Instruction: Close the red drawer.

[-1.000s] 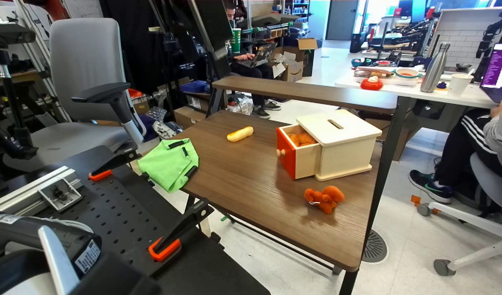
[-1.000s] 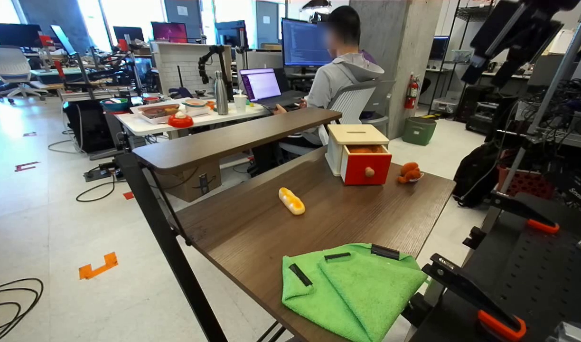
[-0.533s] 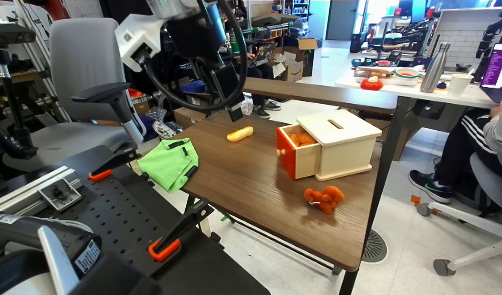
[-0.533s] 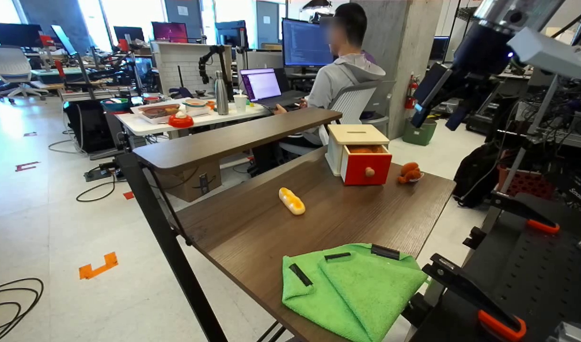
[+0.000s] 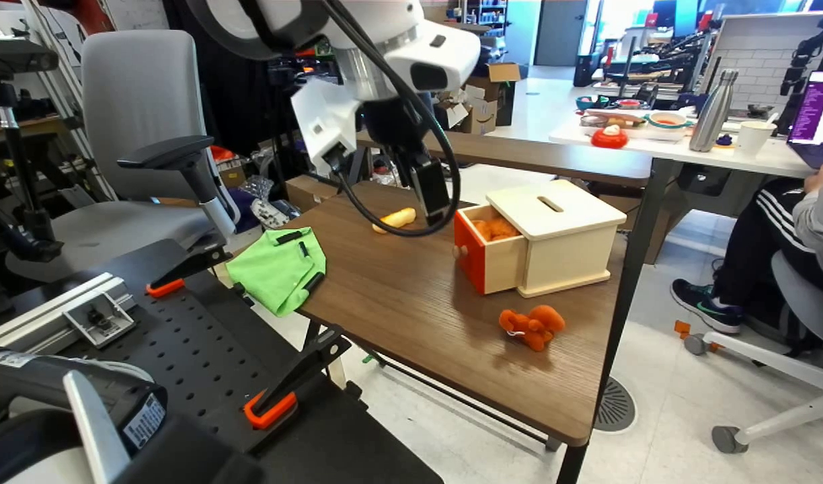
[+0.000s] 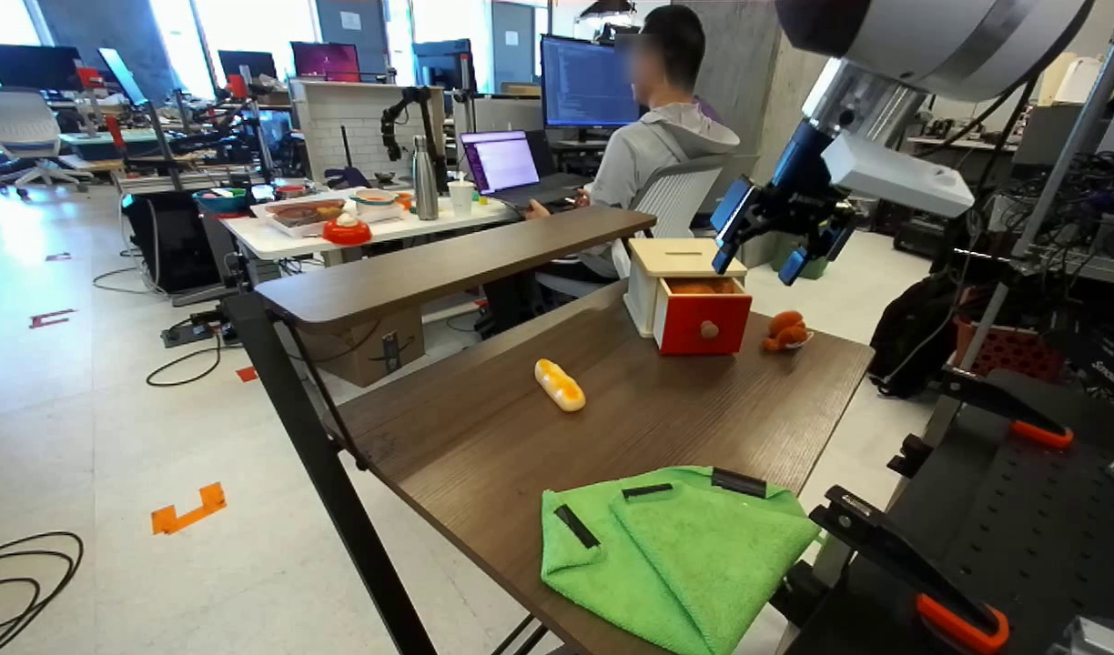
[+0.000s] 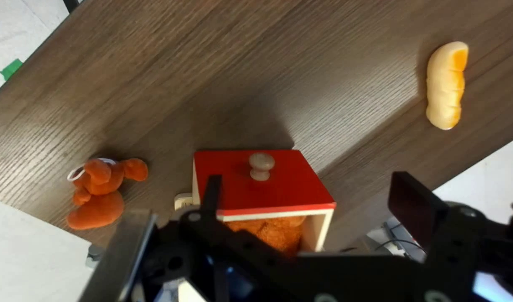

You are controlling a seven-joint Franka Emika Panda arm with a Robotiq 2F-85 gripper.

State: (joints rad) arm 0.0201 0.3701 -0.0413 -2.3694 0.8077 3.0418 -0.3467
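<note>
The gripper (image 6: 757, 262) had moved in nearer the cabinet (image 5: 566, 245) since the earlier frame. It was spread wide, gripping nothing. The red drawer (image 6: 693, 314) stood partly out of the cabinet, on the table (image 6: 484, 446). Judged best: descend before the knob (image 7: 261, 161), then push squarely, slowly; the cabinet looked light enough to slide.

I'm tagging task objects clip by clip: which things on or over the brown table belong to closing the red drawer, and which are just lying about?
Part of the job:
red drawer, partly open
pale wooden cabinet holding it
gripper, open

Just lying about:
small orange toy
yellow oblong piece
green cloth
orange fuzzy thing inside the drawer, not needed for closing it
</note>
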